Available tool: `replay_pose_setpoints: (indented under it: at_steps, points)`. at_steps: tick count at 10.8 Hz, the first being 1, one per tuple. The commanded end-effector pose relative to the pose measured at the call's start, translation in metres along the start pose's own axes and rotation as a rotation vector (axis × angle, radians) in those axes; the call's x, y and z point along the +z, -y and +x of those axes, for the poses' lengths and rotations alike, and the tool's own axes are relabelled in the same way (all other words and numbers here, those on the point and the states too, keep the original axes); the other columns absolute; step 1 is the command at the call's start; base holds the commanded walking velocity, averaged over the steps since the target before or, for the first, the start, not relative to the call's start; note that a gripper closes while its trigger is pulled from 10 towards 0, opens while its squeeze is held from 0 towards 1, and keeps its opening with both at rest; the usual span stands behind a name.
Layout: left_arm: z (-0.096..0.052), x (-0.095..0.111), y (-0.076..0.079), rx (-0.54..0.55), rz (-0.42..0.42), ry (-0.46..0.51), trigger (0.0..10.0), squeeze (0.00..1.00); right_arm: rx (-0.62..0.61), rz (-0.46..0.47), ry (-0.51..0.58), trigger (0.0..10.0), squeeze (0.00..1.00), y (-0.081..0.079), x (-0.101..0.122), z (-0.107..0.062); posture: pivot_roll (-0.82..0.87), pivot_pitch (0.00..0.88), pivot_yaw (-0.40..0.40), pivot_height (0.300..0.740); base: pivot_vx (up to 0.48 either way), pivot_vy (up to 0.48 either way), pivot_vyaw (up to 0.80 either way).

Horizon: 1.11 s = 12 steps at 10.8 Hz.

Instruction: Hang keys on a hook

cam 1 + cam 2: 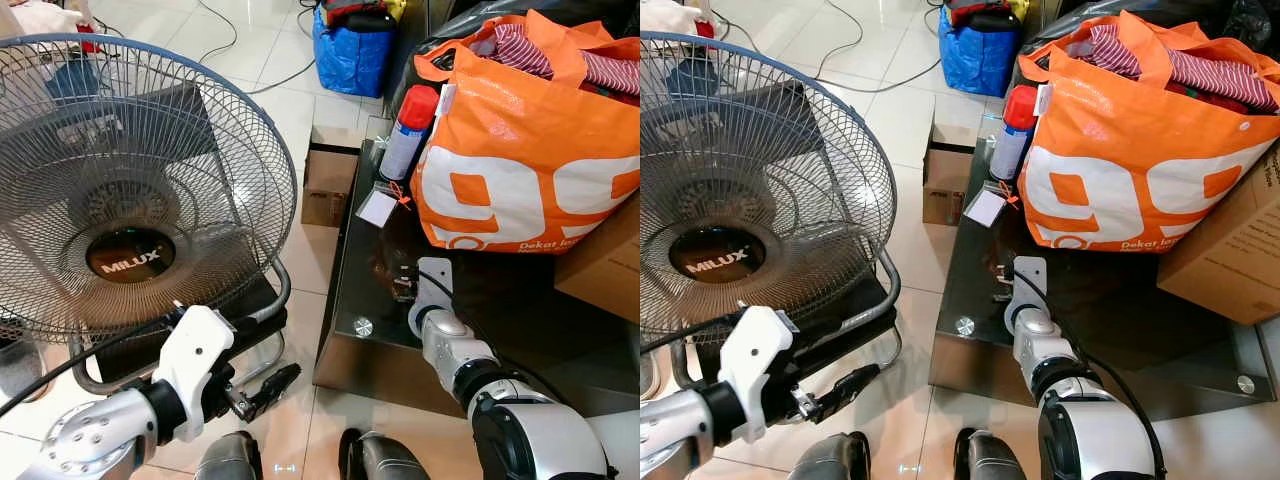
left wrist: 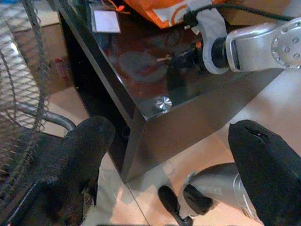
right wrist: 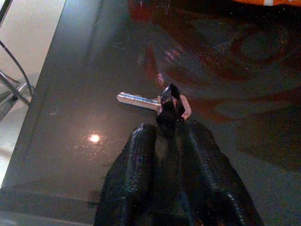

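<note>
Right gripper (image 3: 170, 134): its two long black fingers are closing together over the dark glass tabletop, and they are pinching a small black tag that is joined to the key.
Small silver key (image 3: 136, 100): it is held up above the glass just in front of the right fingertips, with its blade pointing toward the table's edge on the robot's left.
Right silver arm (image 1: 455, 350): it is reaching forward over the near edge of the table.
Low black table with glass top (image 1: 352, 290): it is standing in front of the robot, a round metal stud sitting in its near corner.
Left gripper (image 1: 268, 388): it is hanging above the tiled floor beside the table's near corner, its fingers standing wide apart and holding nothing.
Large round wire-cage fan (image 1: 125, 190): it is standing on the robot's left, well apart from the key.
Big orange shopping bag with white print (image 1: 520, 160): it is sitting on the far part of the table, with striped cloth showing inside.
Red-capped white spray can (image 1: 408, 130): it is leaning just beside the bag.
White paper tag (image 1: 377, 208): it is lying on the glass near the can.
</note>
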<state>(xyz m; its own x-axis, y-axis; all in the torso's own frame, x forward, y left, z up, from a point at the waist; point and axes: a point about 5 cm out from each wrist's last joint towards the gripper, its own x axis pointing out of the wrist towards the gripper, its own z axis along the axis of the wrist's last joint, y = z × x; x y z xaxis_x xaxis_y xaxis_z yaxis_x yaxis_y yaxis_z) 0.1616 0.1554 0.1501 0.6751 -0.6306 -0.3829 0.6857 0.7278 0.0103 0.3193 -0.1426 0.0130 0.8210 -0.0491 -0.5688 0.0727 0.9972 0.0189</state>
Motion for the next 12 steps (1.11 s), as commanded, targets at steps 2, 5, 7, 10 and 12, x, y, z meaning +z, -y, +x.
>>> replay_pose_setpoints:
  at_steps: [2,5,7,10,12]
  points:
    - [-0.006,0.000,0.005,-0.008,-0.005,-0.013,10.0,0.00,-0.021,0.028,-0.015,0.0,0.00,0.001,-0.007,-0.001,0.09,0.228,-0.083,0.740,0.000,0.000,0.00]
    - [-0.009,0.002,0.010,-0.011,-0.007,-0.013,10.0,0.00,-0.026,0.042,-0.009,0.0,0.00,0.003,-0.010,-0.002,0.09,0.224,-0.081,0.740,0.000,0.000,0.00]
    - [-0.009,0.012,0.015,-0.017,0.001,0.007,10.0,0.00,-0.056,0.122,0.099,0.0,0.00,0.013,0.003,-0.002,0.09,0.219,-0.080,0.740,0.000,0.000,0.00]
    - [0.003,0.018,0.020,-0.022,-0.002,0.016,10.0,0.00,-0.074,0.163,0.167,0.0,0.00,0.017,0.008,-0.003,0.09,0.216,-0.080,0.740,0.000,0.000,0.00]
    - [0.011,0.023,0.024,-0.026,-0.003,0.021,10.0,0.00,-0.031,0.113,0.174,2.9,0.00,0.013,0.003,-0.004,0.09,0.214,-0.073,0.740,0.000,0.000,0.00]
